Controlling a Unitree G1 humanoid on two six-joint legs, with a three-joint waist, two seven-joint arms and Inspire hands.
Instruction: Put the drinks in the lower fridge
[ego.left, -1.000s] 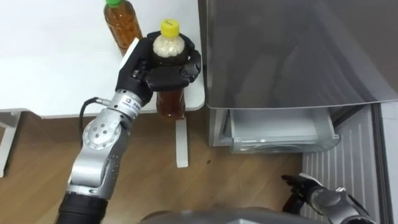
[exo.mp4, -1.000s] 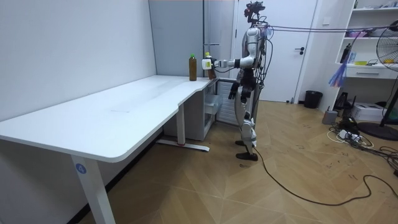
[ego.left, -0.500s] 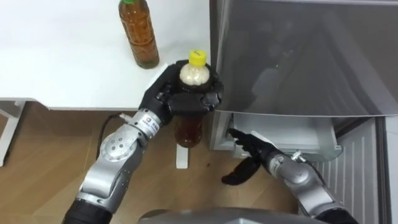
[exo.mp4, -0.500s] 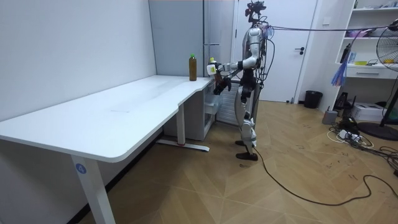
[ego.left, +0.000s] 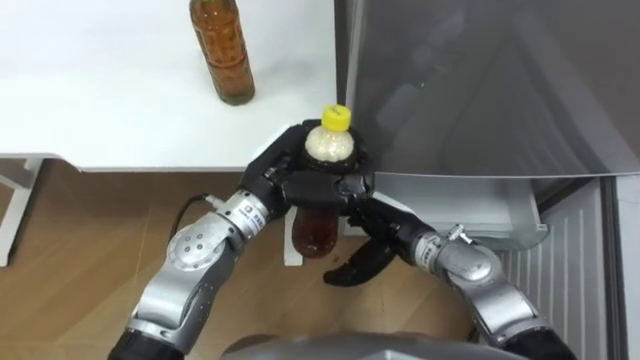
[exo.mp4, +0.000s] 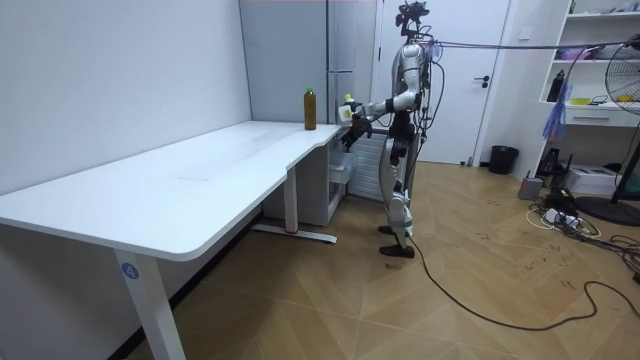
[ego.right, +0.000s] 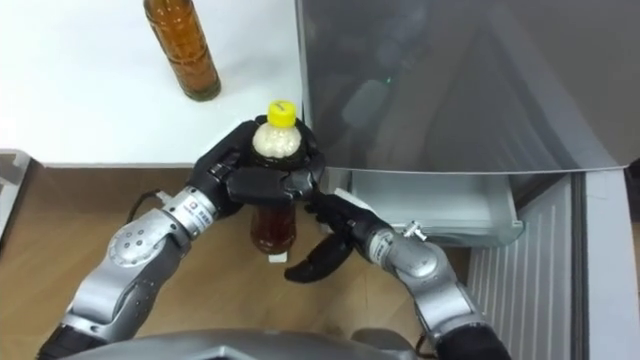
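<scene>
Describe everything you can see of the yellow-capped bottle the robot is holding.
The clear plastic bottle with a yellow cap holds a brown drink and looks pale at the neck. It is upright and held in the air, just off the edge of the white table, beside the grey fridge front and above the wooden floor. The left hand is curled round its upper body. The open right hand reaches in by its lower part; whether it touches cannot be told.

head eyes look down closely; room camera, far, shares the fridge (exo.mp4: 345, 60).
</scene>
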